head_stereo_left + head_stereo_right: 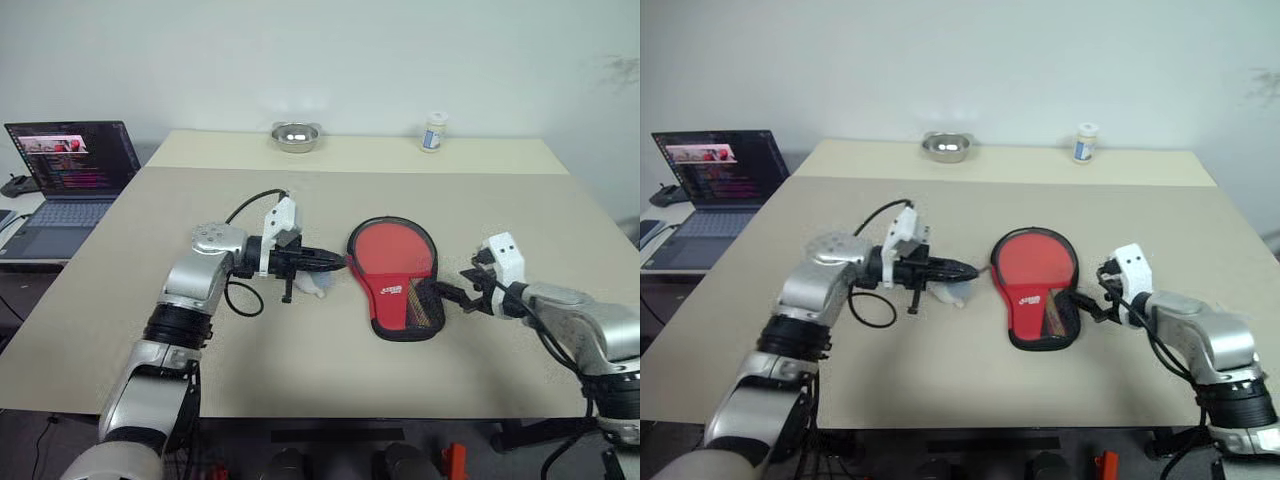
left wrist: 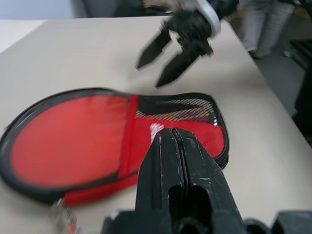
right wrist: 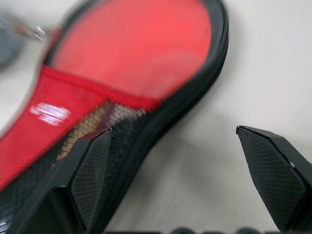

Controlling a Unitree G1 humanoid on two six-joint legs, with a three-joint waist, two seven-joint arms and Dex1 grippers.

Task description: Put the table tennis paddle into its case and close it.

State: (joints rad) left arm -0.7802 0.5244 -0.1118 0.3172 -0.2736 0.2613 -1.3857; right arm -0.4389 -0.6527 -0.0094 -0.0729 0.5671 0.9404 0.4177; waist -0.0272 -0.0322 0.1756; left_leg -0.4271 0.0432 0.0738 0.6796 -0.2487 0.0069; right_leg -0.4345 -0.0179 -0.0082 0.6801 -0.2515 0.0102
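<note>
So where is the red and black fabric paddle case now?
The case lies flat mid-table, between the shut left gripper and the open right gripper.

The case (image 3: pixel 122 63) runs off the picture's edge beside the right gripper (image 3: pixel 185 161) in the right wrist view; its white logo (image 3: pixel 50 112) is too blurred to read; the paddle's handle (image 1: pixel 428 306) shows only dimly through mesh, near that gripper.
</note>
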